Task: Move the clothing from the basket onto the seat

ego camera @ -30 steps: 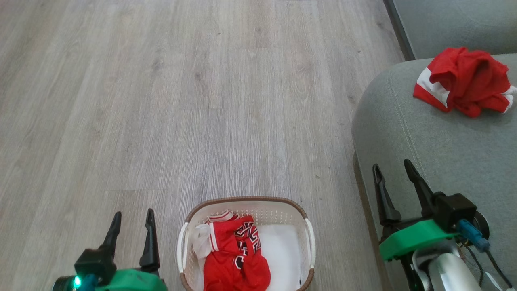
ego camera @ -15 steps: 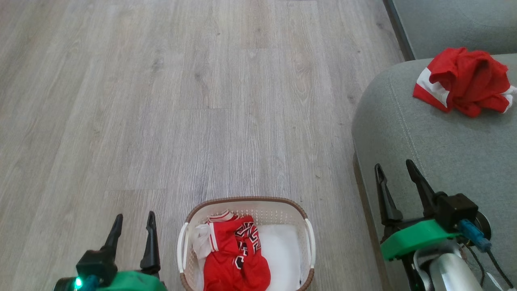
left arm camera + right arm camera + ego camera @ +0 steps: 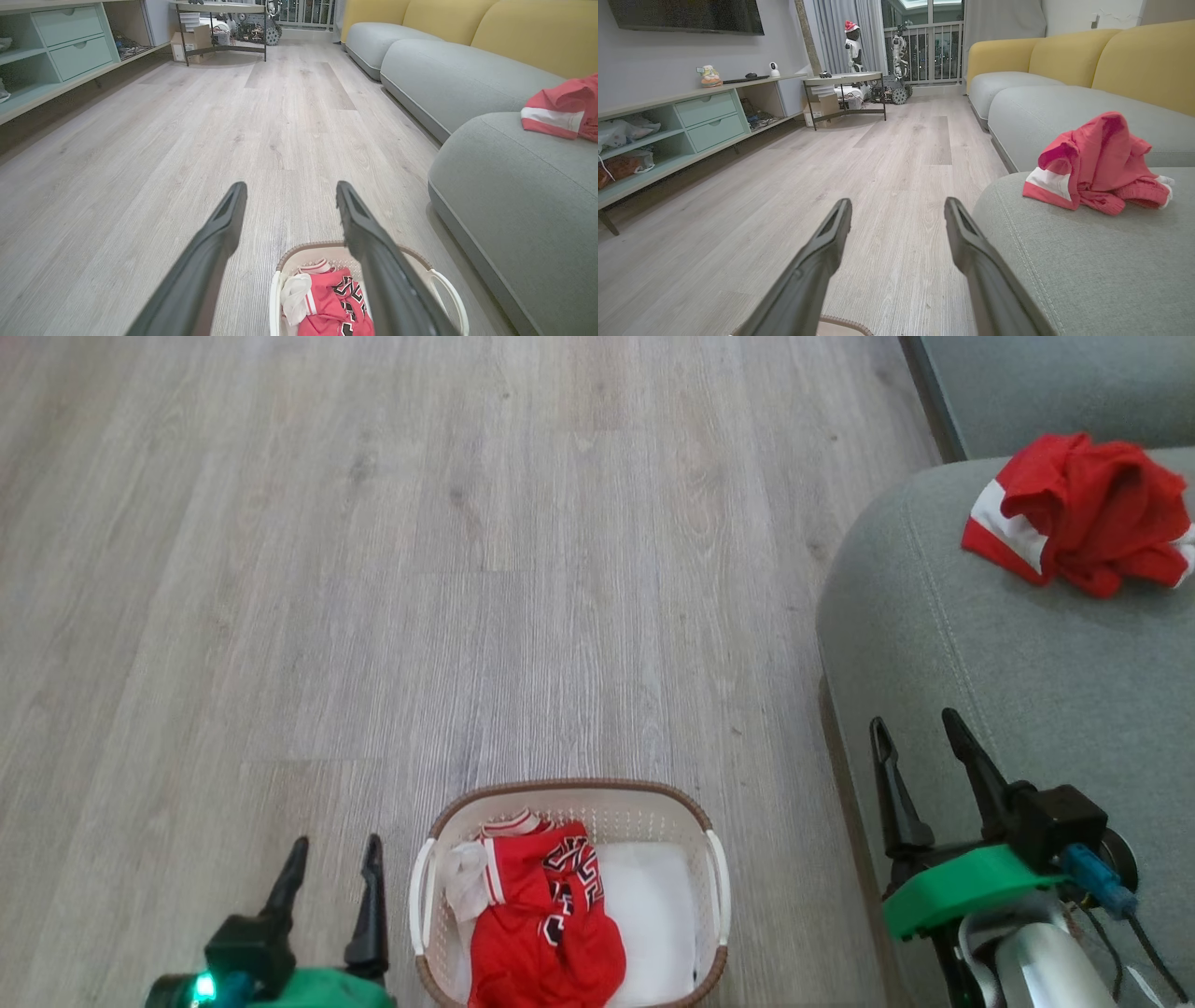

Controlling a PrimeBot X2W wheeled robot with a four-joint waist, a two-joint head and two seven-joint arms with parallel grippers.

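Pale wood-grain floor (image 3: 467,569) runs across your head view. On it, between your two arms, sits the basket (image 3: 569,786), holding a red lettered garment (image 3: 546,924), a small whitish piece (image 3: 464,887) at its left and a flat white pad (image 3: 653,905) underneath. Your left gripper (image 3: 336,840) stands just beside the basket, fingers spread and empty. Your right gripper (image 3: 914,717) hangs over the edge of the seat (image 3: 1027,663), also spread and empty. Another red garment (image 3: 1083,513) lies crumpled on the seat, well apart from that gripper. Your right wrist camera adds the room beyond: yellow backrests (image 3: 1125,60), a mint shelf unit (image 3: 691,121) and a side table (image 3: 843,79).
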